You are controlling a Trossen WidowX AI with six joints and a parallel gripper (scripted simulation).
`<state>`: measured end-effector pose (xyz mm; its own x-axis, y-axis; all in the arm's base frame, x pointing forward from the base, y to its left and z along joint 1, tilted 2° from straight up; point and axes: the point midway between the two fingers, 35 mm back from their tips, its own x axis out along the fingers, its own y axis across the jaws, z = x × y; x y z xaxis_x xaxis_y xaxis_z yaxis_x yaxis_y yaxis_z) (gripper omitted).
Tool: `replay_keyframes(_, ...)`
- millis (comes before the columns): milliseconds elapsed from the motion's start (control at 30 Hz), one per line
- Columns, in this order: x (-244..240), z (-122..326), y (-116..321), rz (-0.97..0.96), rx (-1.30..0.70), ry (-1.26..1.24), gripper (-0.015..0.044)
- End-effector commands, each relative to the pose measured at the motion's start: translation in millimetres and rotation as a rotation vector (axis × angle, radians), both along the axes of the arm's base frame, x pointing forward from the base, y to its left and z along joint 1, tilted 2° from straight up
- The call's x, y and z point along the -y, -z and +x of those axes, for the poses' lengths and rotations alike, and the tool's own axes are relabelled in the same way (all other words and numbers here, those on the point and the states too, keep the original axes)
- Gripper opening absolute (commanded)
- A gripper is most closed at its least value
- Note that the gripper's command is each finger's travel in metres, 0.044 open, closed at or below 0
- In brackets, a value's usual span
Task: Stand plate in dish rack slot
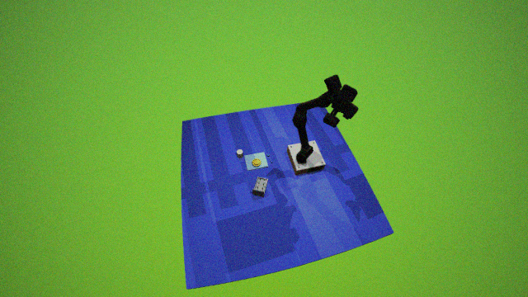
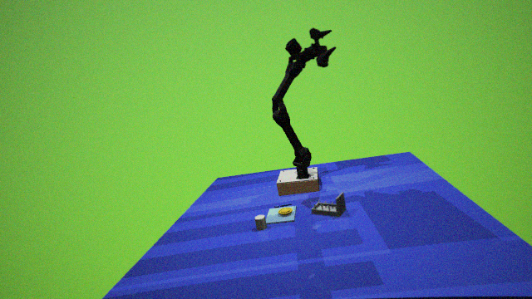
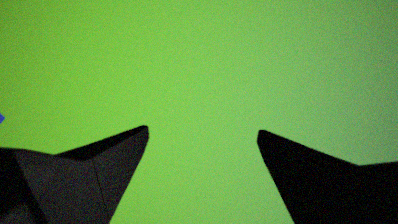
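The yellow plate (image 1: pixel 256 162) (image 2: pixel 285 212) lies flat on a light-blue square mat (image 1: pixel 249 158) (image 2: pixel 274 217). The small grey dish rack (image 1: pixel 259 192) (image 2: pixel 341 205) stands on the blue table beside that mat, with several short rails and a taller panel at one end. Its slots hold no plate. My gripper (image 2: pixel 332 39) (image 3: pixel 203 133) is open and empty, raised high above the table and far from the plate and rack. The wrist view shows only green background between the fingertips. Plate and rack are out of the wrist view.
A small whitish cylinder (image 1: pixel 239 153) (image 2: pixel 260 223) stands beside the mat, on the side away from the rack. Thin dark bits lie at the mat's edge nearest the arm's base. The arm rises from a white-topped block (image 1: pixel 294 165) (image 2: pixel 298 187) on the blue table.
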<state>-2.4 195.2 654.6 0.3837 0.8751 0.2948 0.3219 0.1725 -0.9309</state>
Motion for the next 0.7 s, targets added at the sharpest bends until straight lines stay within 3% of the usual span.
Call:
replay_keyframes(0, -9, 2, 5, -0.003, 0.003, 0.022, 0.04)
replay_keyframes(667, -63, 29, 40, -0.064, -0.027, 0.154, 0.04)
